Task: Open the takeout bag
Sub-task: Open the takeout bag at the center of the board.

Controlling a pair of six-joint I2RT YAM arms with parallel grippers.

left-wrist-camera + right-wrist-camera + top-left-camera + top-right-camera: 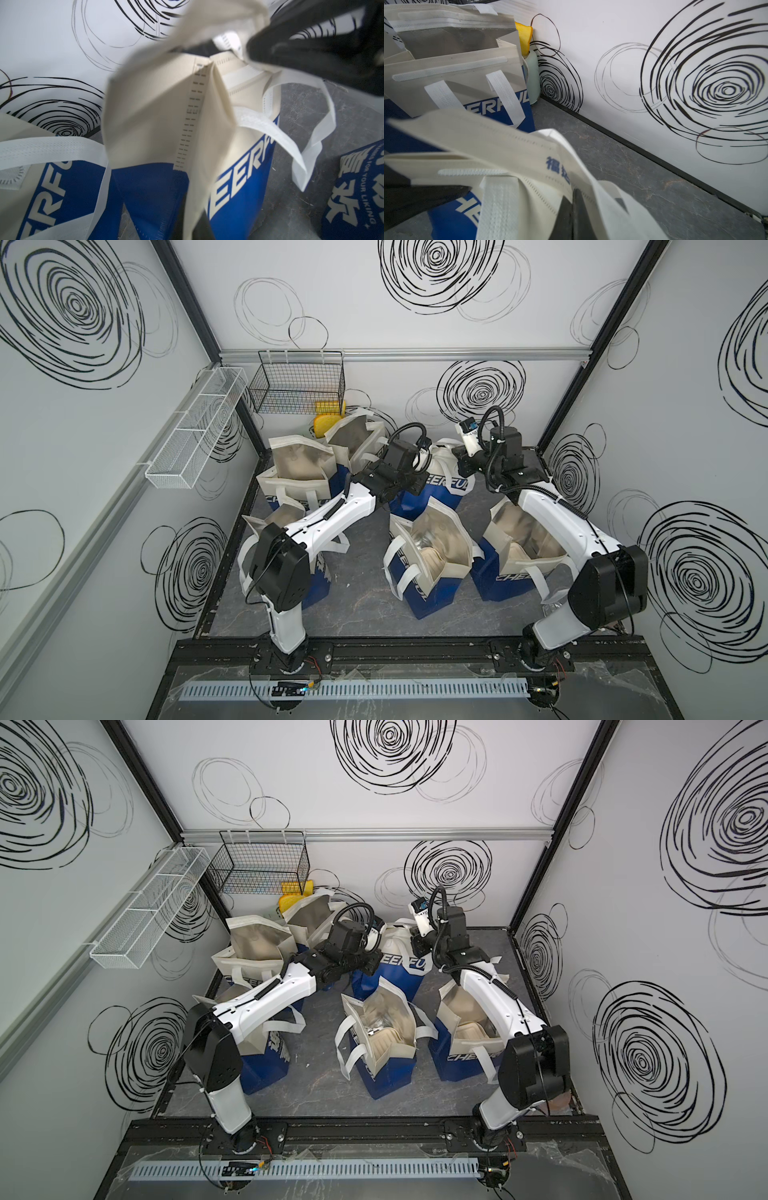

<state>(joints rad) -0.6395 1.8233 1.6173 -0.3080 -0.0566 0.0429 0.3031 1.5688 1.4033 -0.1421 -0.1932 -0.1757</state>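
The takeout bag [442, 489], blue below and cream above with CHEERFUL lettering, stands at the back centre between my two arms. My left gripper [419, 483] is at its left top edge. In the left wrist view this gripper [193, 226] is shut on a blurred cream flap of the bag [158, 108]. My right gripper [463, 464] is at the bag's right top edge. In the right wrist view its black fingers [574, 207] are shut on the cream rim [517, 145]. The top fabric stretches between both grippers. I cannot tell how far the mouth is parted.
Several other bags of the same kind stand open around it: back left [299, 464], centre front [432, 547], right [523, 547], and one under the left arm [286, 522]. A yellow object [328, 418] and a black wire basket [299, 385] are at the back wall. A white mesh shelf [195, 431] hangs on the left wall.
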